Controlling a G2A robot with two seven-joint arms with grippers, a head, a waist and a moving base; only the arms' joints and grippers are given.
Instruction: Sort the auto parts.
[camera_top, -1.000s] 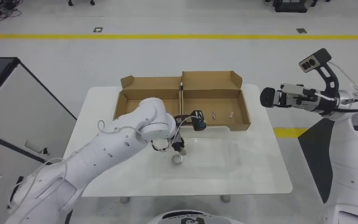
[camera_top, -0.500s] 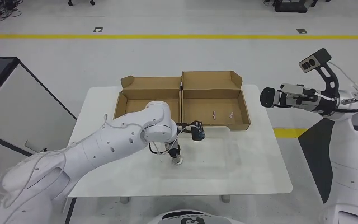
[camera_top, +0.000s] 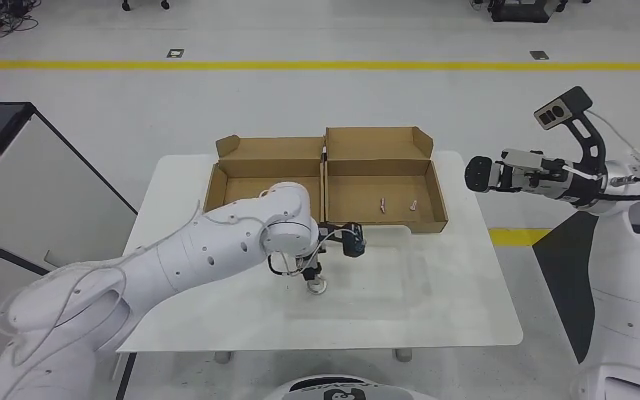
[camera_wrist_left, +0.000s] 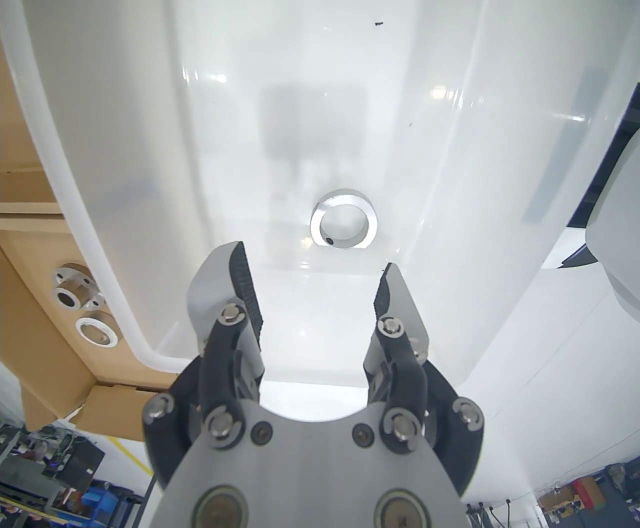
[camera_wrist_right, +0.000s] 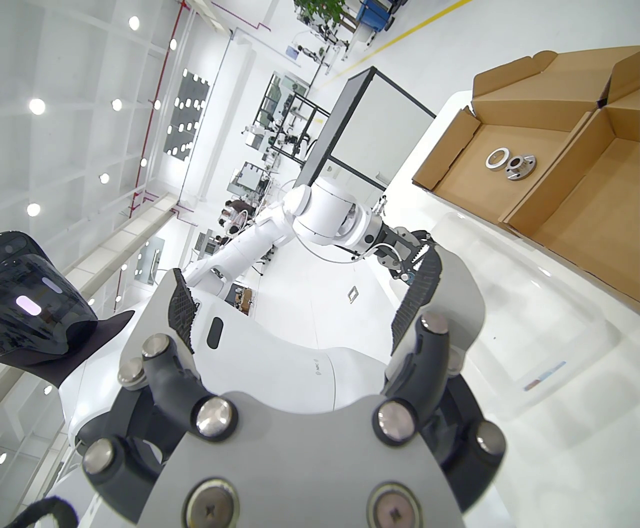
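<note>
Metal ring (camera_wrist_left: 343, 219): lies flat in the clear tray (camera_wrist_left: 100, 150). Left gripper (camera_wrist_left: 312, 262): fingers spread, just short of the ring. Step: pick-up approach. Next: straddle the ring, close, lift out of the tray.

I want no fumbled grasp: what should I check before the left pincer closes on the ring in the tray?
1. Left pincer open: ok.
2. Ring flat, alone in tray: ok.
3. Ring in line with the pincer's gap: ok.
4. Fingers astride ring: not ok; it lies beyond the tips.
5. Box holding a second ring has free floor: ok.
6. Right pincer away from tray: ok.
</note>
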